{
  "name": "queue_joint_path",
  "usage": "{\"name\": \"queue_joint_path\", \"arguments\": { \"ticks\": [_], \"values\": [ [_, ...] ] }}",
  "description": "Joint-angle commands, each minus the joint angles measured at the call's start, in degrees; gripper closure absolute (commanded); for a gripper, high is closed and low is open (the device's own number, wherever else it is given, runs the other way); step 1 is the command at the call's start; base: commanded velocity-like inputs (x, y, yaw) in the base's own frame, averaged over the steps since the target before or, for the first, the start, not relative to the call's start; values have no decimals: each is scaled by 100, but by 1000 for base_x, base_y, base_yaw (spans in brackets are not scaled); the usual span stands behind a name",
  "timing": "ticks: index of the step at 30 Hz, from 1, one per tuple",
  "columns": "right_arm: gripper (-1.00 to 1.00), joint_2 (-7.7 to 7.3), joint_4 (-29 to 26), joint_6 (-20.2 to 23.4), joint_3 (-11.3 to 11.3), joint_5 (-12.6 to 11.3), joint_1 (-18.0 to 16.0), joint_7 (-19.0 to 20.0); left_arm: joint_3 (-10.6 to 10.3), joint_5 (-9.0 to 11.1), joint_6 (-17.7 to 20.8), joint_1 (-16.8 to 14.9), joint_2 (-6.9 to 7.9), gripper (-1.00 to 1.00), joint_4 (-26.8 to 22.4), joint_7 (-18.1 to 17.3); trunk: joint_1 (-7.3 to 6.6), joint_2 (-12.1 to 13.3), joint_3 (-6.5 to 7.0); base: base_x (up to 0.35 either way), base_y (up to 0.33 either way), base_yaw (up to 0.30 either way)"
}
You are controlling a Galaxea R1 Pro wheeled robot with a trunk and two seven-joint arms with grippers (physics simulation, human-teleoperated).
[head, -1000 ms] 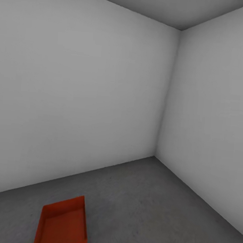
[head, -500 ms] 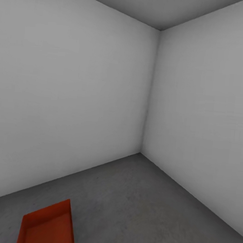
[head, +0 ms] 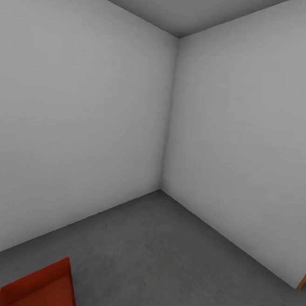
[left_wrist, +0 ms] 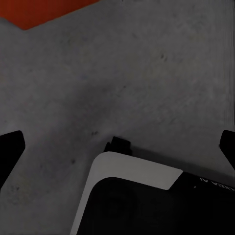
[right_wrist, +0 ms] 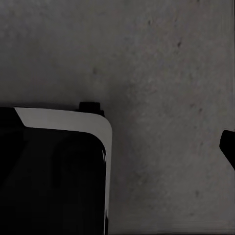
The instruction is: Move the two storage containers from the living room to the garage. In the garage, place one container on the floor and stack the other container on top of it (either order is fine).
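Garage corner: one storage container (head: pixel 37 289) resting on the floor (head: pixel 161 257) near the left wall, left gripper (left_wrist: pixel 117 147) with jaws apart and empty, right gripper's spread indeterminate; second container best stacked squarely aligned.

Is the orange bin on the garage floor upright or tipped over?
Upright: the storage container sits flat on the concrete floor, open side up, inner walls visible.

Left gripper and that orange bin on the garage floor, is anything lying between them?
Nothing visible does. In the left wrist view, bare grey concrete floor runs from the open left gripper to the corner of the storage container; no other object lies there.
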Motion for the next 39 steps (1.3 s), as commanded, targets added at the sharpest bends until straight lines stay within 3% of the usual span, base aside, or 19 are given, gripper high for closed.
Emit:
{"name": "queue_joint_path", "arguments": {
  "ticks": [1,39],
  "values": [
    [-100,2,19,-38,49,-52,-8,2,-49,48,-11,-1,0,-100,-3,15,0,-5,-7,0,0,-280],
    [-100,-2,21,-18,44,-86,-3,-9,-50,48,-9,-3,0,-100,-3,15,0,-5,-7,0,0,-283]
  ]
}}
